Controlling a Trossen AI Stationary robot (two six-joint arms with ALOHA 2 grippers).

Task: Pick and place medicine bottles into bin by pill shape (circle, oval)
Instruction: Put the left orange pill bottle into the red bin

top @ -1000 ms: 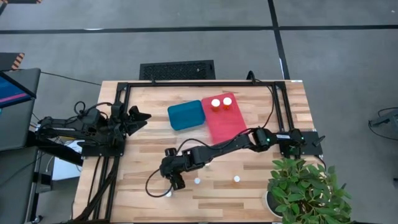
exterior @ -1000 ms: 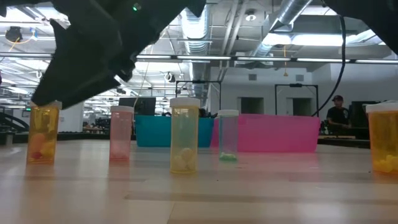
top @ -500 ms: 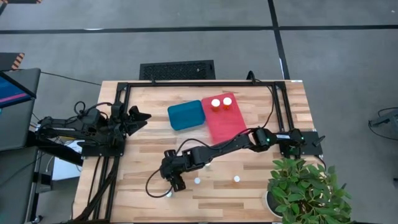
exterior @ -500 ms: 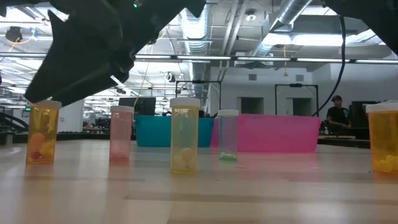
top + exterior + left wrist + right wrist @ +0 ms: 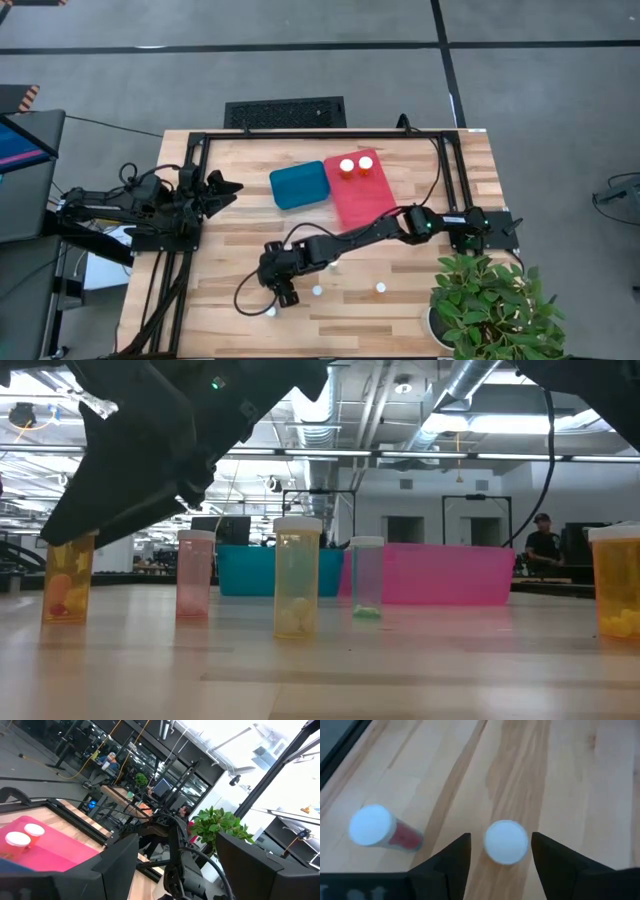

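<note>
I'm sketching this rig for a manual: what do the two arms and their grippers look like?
Both arms are black with jointed links and black cables along them. The left arm ends in a dark two-finger left gripper. The right arm carries a small green light near its base. The right gripper has two flat, dark, wedge-shaped fingers.

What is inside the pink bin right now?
Two white-capped medicine bottles stand at the far end of the pink bin. The right arm crosses its near corner, hiding anything underneath.
</note>
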